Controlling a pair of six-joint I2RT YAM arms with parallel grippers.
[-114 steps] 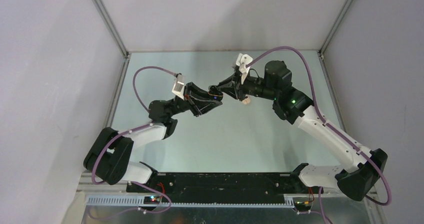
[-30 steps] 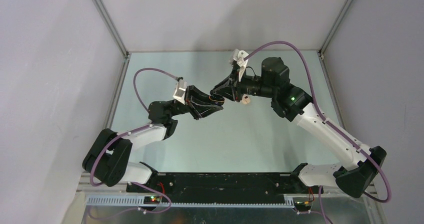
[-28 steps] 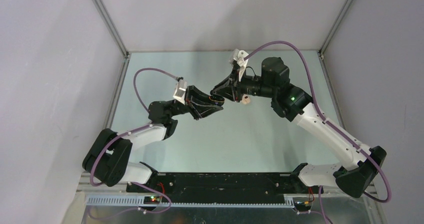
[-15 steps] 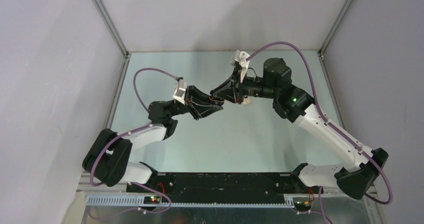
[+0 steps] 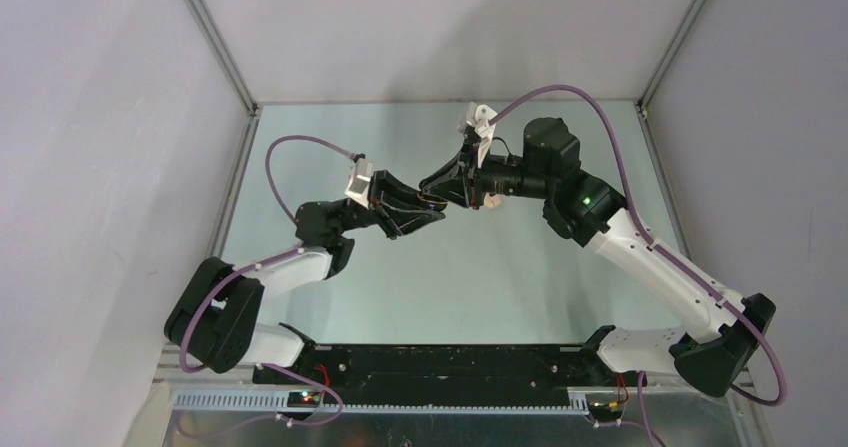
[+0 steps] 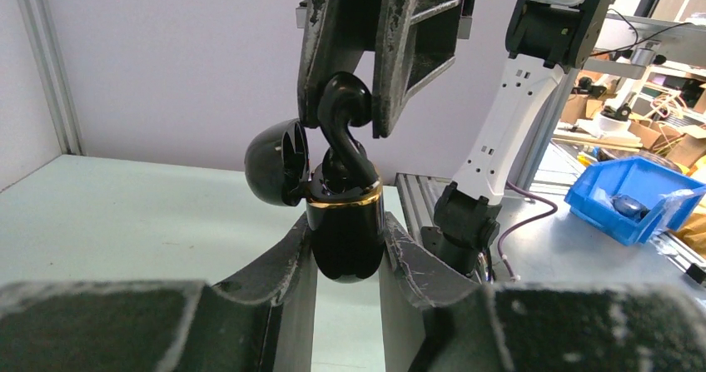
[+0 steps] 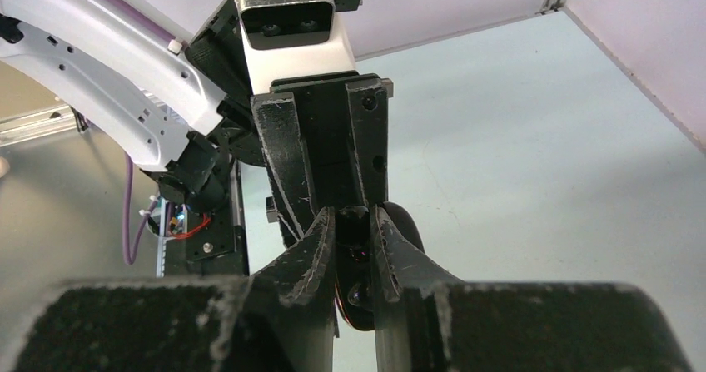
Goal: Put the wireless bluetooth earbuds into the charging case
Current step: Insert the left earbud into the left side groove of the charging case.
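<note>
My left gripper point(image 6: 345, 251) is shut on a black charging case point(image 6: 343, 243) with a gold rim. The case stands upright in the air, its rounded lid point(image 6: 272, 166) swung open to the left. A black earbud point(image 6: 340, 126) hangs stem-down into the case mouth, and my right gripper point(image 7: 354, 243) is shut on it from above. In the right wrist view the earbud point(image 7: 355, 226) sits between the fingers, with the case point(image 7: 358, 305) just beyond. In the top view the left gripper point(image 5: 430, 214) and right gripper point(image 5: 436, 187) meet tip to tip above mid-table.
A small pale object point(image 5: 491, 200) shows just beside the right wrist; I cannot tell what it is. The pale green table point(image 5: 450, 277) is walled by grey panels at the back and both sides. Purple cables arch over both arms.
The right arm has edged slightly toward the left gripper. The left arm has stayed still, and both grips are unchanged.
</note>
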